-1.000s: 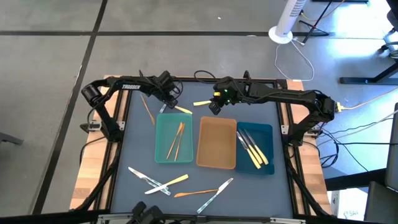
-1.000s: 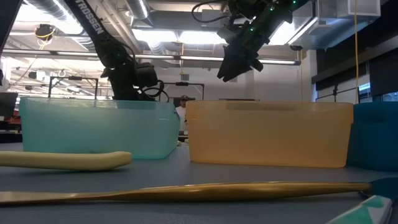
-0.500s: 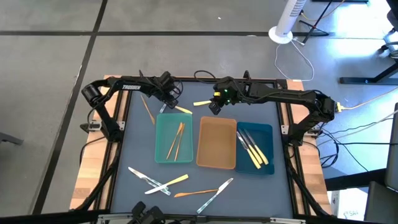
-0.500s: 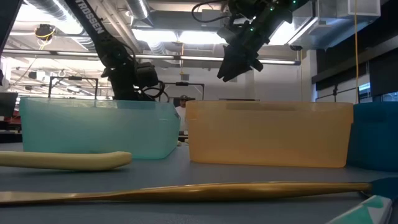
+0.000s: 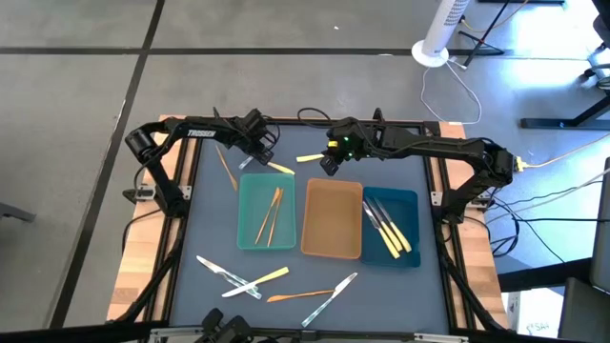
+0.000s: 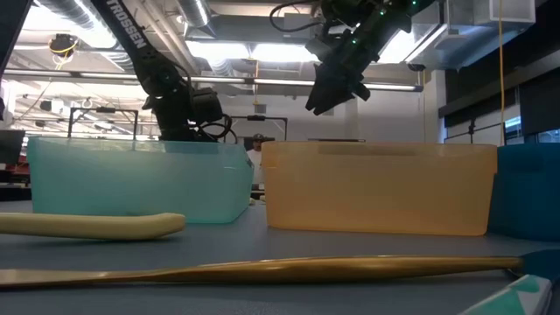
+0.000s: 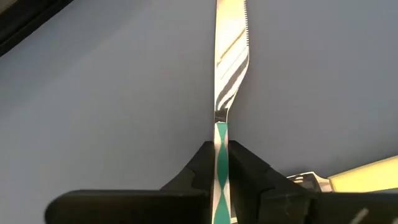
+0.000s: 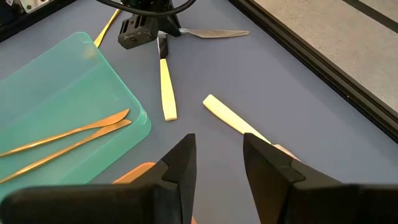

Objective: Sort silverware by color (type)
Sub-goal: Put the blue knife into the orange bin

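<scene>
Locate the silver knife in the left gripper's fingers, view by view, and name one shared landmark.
High view: silver knife hidden under the left gripper, beyond the teal tray.
Low view: not visible; teal tray blocks it.
Left wrist view: silver knife, centre, handle between the fingers.
Right wrist view: silver knife, far end.
Landmark: teal tray.

The tabletop (image 5: 210, 229) is covered with a smooth, matt grey-blue sheet and framed by pale wood at the sides, while the teal tray (image 5: 250, 195) and the tan tray (image 6: 376, 188) are seen to be made of translucent, slightly frosted plastic. A polished, mirror-like metal knife (image 7: 231, 56) is shown clamped in the matt black plastic fingers (image 7: 199, 171) of the left pincer (image 7: 221, 177). The yellow handles (image 8: 166, 90) are rendered in smooth, dull plastic, and the gold utensils (image 8: 68, 134) carry a satin metallic sheen.
</scene>
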Controlling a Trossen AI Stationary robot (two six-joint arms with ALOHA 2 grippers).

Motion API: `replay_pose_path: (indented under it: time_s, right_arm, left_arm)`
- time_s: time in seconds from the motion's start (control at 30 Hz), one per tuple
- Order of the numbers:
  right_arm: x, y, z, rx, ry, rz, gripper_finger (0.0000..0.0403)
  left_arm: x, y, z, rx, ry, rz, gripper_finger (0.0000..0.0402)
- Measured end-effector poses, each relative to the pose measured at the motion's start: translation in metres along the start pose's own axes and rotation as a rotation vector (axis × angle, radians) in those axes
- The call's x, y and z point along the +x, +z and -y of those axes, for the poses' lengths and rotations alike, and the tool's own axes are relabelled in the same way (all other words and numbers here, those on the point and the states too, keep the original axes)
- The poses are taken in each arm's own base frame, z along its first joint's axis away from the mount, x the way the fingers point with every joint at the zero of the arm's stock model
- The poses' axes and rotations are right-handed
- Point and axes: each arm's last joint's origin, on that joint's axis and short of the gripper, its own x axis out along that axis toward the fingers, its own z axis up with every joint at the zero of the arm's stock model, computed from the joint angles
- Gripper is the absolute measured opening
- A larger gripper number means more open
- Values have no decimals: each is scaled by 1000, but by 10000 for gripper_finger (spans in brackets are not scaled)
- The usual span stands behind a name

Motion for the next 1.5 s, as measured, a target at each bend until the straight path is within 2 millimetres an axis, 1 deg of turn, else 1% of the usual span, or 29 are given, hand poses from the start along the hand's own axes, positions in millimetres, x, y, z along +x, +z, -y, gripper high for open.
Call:
replay_pose_path:
  time_s: [0.27, 0.4, 0.53, 0.8, 0.93, 1.13, 1.37, 1.5]
  right_arm:
    - [0, 0, 0, 2, 0, 0, 120]
    - [0, 0, 0, 3, 0, 0, 120]
    - [0, 0, 0, 21, 0, 0, 120]
    - [0, 6, -1, 175, 8, 61, 120]
    - [0, 7, -2, 199, 15, 77, 120]
    - [0, 7, -1, 210, 3, 81, 120]
    - [-1, 11, 1, 292, -86, 161, 120]
    - [-1, 15, 0, 298, -69, 200, 120]
  left_arm:
    - [0, 0, 0, -2, -1, 0, 24]
    - [-2, 5, 1, -3, -2, 2, 22]
    - [-8, 20, 4, -4, -31, 56, 23]
    - [-29, 55, 12, -20, -128, 173, 22]
    - [-40, 72, 20, -2, -221, 270, 23]
    - [-53, 92, 33, -28, -426, 456, 23]
    - [-68, 105, 53, -59, -590, 616, 22]
    - [-75, 108, 65, -64, -652, 678, 23]
